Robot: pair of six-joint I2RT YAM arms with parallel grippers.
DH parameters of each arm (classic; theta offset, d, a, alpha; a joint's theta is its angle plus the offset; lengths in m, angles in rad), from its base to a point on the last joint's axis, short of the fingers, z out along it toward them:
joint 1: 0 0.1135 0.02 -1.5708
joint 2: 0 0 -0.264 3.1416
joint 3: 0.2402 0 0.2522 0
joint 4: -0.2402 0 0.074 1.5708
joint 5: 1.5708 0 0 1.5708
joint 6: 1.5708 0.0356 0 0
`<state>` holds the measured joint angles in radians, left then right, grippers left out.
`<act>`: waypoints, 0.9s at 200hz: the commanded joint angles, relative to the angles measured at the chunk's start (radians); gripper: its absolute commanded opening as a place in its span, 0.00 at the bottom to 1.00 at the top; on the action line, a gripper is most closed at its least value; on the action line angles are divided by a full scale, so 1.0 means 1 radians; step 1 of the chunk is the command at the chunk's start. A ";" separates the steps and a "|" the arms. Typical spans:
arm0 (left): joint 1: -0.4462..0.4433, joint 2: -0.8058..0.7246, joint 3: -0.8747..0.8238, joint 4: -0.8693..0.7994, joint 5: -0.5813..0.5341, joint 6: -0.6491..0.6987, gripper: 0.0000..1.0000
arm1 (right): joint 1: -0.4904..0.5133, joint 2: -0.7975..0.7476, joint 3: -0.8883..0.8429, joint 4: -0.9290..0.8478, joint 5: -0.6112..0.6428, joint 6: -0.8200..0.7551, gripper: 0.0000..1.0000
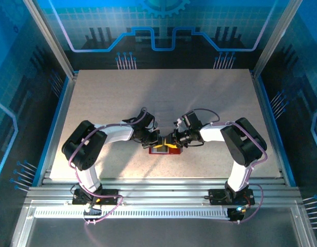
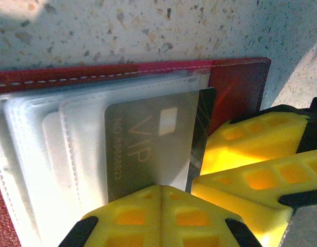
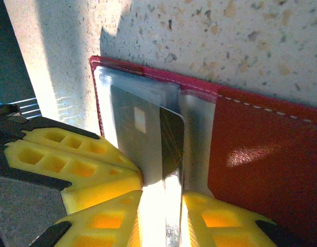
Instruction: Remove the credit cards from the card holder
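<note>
The red card holder (image 1: 161,151) lies open on the table near its front edge, between both arms. Its pale pockets (image 2: 50,149) hold a dark grey credit card marked VIP (image 2: 148,139), whose bare dark edge (image 3: 172,139) sticks out of the pocket. My left gripper (image 2: 163,189) is shut, its yellow tips pressed together on the pocket over that card. My right gripper (image 3: 162,191) comes in from the opposite side. Its jaws stand a little apart, with the card's bare edge between them. The left gripper's fingers (image 3: 71,159) sit close beside it.
The speckled table (image 1: 163,98) stretches back behind the holder. Metal frame posts and blue panels wall it on the left, right and back. A railed metal ledge (image 1: 163,198) carries both arm bases in front.
</note>
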<state>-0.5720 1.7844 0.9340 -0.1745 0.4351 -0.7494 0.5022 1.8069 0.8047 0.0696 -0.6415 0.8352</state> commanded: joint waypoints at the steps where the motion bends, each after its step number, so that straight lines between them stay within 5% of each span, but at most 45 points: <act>1: 0.005 0.021 0.012 -0.061 0.000 0.033 0.05 | -0.015 0.024 -0.022 0.007 -0.021 0.013 0.22; 83: 0.009 0.014 0.034 -0.101 -0.014 0.059 0.06 | -0.016 0.025 -0.024 0.021 -0.030 0.018 0.09; 180: 0.039 -0.011 0.024 -0.127 -0.019 0.079 0.06 | -0.019 0.012 -0.018 -0.024 -0.009 -0.009 0.06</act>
<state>-0.5507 1.7844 0.9527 -0.2386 0.4355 -0.6964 0.4957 1.8179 0.7925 0.0902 -0.6624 0.8478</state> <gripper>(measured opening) 0.060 0.066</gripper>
